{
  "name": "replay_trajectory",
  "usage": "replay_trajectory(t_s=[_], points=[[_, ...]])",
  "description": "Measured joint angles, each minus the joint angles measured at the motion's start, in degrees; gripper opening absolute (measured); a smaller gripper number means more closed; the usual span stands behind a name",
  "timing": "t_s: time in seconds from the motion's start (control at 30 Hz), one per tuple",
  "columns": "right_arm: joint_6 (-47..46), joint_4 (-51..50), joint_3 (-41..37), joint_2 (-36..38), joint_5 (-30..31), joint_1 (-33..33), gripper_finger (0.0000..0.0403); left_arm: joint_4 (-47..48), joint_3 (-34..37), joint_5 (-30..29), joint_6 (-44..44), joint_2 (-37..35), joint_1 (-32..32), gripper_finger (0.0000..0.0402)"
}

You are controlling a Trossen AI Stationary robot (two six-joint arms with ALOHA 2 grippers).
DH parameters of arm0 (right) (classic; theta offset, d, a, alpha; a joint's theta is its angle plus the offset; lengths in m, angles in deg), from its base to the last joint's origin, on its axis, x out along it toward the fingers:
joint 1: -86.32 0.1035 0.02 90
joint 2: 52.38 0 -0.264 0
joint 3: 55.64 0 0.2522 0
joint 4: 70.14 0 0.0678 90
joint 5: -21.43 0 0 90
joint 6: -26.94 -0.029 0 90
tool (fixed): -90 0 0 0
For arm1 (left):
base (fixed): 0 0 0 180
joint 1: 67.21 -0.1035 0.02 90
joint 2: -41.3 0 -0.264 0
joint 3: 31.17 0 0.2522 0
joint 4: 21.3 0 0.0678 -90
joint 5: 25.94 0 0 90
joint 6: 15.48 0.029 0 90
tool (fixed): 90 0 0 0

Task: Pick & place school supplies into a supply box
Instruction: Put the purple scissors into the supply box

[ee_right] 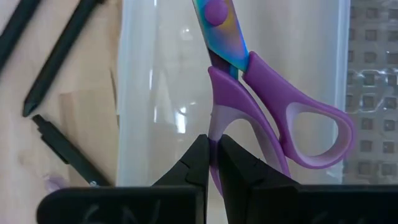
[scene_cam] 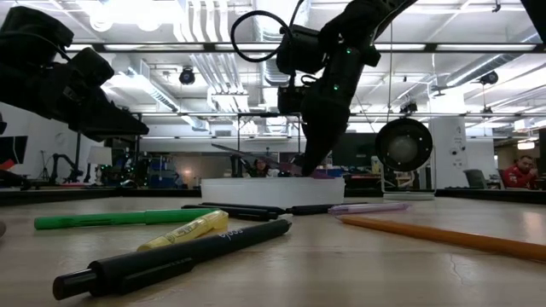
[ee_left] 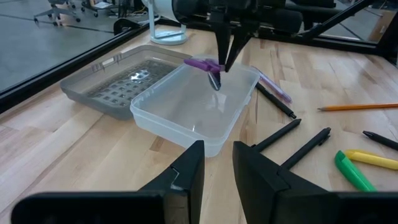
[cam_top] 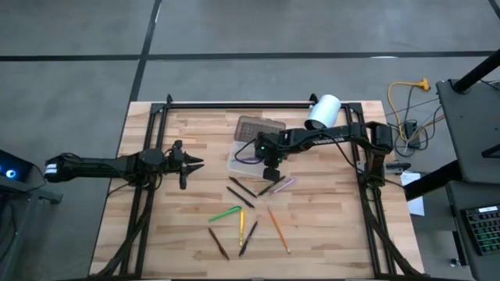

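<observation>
The supply box (ee_left: 193, 115), a translucent tray, sits open on the wooden table with its grey lid (ee_left: 115, 84) lying flat beside it. My right gripper (ee_left: 225, 59) hangs over the box, shut on the small purple-handled scissors (ee_right: 261, 93). Several pens and pencils lie flat on the table nearer the front edge: green (cam_top: 225, 212), yellow (cam_top: 241, 226), orange (cam_top: 278, 229), dark ones (cam_top: 242, 191) and a pale purple one (cam_top: 279, 186). My left gripper (ee_left: 217, 168) waits at the table's left, open with nothing between its fingers. My right gripper pinches one of the scissors' purple handle loops (ee_right: 216, 134) between its two fingers, at that loop's outer side. The fingers come from above, slanting down. The scissors hang tilted over the box, blades (ee_left: 214, 81) pointing left and slightly up.
A white cylinder (cam_top: 323, 112) stands at the table's far right, beyond the box. Black frame rails (cam_top: 234, 103) run along the table's far edge and sides. Bare wood lies between my left gripper and the pens.
</observation>
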Motion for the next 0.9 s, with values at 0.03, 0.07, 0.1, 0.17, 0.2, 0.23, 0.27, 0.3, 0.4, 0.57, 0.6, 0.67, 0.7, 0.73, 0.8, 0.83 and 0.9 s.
replay_trajectory(t_s=[0.03, 0.07, 0.1, 0.17, 0.2, 0.23, 0.27, 0.3, 0.4, 0.57, 0.6, 0.67, 0.7, 0.73, 0.8, 0.83, 0.9], points=[[0.0, 0.0, 0.0, 0.0, 0.0, 0.0, 0.0013, 0.0, 0.0, 0.0, 0.0, 0.0, 0.0, 0.0069], [0.0, -0.1, 0.0, 0.0, 0.0, 0.0, 0.0013, 0.0, 0.0, 0.0, 0.0, 0.0, 0.0, 0.0069], [0.1, 0.0, 0.0, 0.0, 0.0, 0.0, 0.0013, 0.0, 0.0, 0.0, 0.0, 0.0, 0.0, 0.0069], [0.3, -0.1, 0.0, 0.0, 0.0, 0.0, 0.0013, 0.0, 0.0, 0.0, 0.0, 0.0, 0.0, 0.0069], [0.3, -0.1, 0.0, 0.0, 0.0, 0.0, 0.0013, 0.0, 0.0, 0.0, 0.0, 0.0, 0.0, 0.0069], [0.4, -0.1, 0.0, 0.0, 0.0, 0.0, 0.0013, 0.0, 0.0, 0.0, 0.0, 0.0, 0.0, 0.0069], [0.4, -0.1, 0.0, 0.0, 0.0, 0.0, 0.0013, 0.0, 0.0, 0.0, 0.0, 0.0, 0.0, 0.0069], [0.3, -0.1, 0.0, 0.0, 0.0, 0.0, 0.0013, 0.0, 0.0, 0.0, 0.0, 0.0, 0.0, 0.0069], [0.0, -0.2, 0.0, -0.5, 0.0, 0.0, 0.0013, 0.0, 0.0, 0.0, 0.0, 0.0, 0.0, 0.0069], [-1.0, -0.5, 0.0, -0.5, -0.1, 0.0, 0.0013, 0.0, 0.0, 0.0, 0.0, 0.0, 0.0, 0.0069], [-1.6, -0.5, 0.0, -0.7, -0.1, 0.0, 0.0013, 0.0, 0.0, 0.0, 0.0, 0.0, 0.0, 0.0069], [-2.4, -0.7, 0.0, -1.0, -0.1, 0.0, 0.0013, 0.0, 0.0, 0.0, 0.0, 0.0, 0.0, 0.0069], [-2.5, -0.6, 0.0, -1.4, -0.1, 0.0, 0.0013, 0.0, 0.0, 0.0, 0.0, 0.0, 0.0, 0.0069], [-2.5, -0.7, 0.0, -1.7, -0.1, 0.0, 0.0013, 0.0, 0.0, 0.0, 0.0, 0.0, 0.0, 0.0069], [-2.5, -1.0, 0.1, -2.7, -0.2, 0.0, 0.0013, 0.0, 0.0, 0.0, 0.0, 0.0, 0.0, 0.0069], [-2.5, -1.1, 0.2, -3.2, -0.2, 0.0, 0.0013, 0.0, 0.0, 0.0, 0.0, 0.0, 0.0, 0.0069], [-2.4, -1.4, 0.6, -3.7, -0.2, 0.0, 0.0013, 0.0, 0.0, 0.0, 0.0, 0.0, 0.0, 0.0069]])
